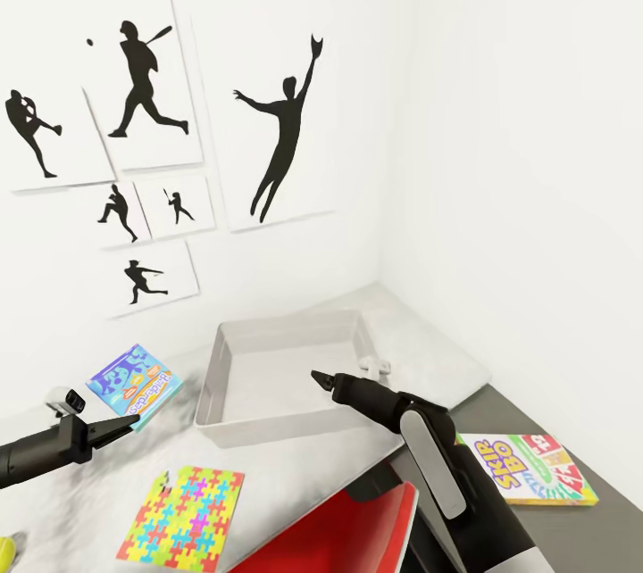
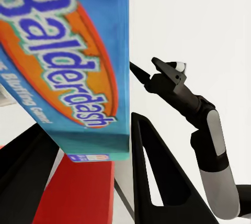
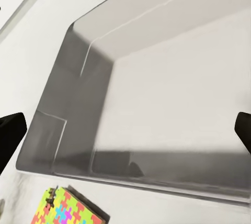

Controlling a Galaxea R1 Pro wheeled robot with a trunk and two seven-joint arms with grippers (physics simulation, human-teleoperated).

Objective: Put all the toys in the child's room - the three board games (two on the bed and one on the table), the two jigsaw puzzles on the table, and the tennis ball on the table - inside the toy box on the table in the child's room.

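Nearest, jigsaw puzzle [image 1: 184, 520] flat on table [image 1: 80, 502]. Left gripper [image 1: 125, 422] pinching blue board game [image 1: 134, 379], raised beside toy box [image 1: 234, 417]. Right gripper [image 1: 320, 378] spread above its bare interior.

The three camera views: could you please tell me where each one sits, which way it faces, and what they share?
Head view: from the robot's head, facing down at the table corner; both arms show, left gripper holding the blue Balderdash box.
Left wrist view: along the fingers, facing the Balderdash box and the right arm.
Right wrist view: above the toy box, fingertips at the picture's edges.
Shared: head and right wrist views both show the toy box and the jigsaw puzzle.
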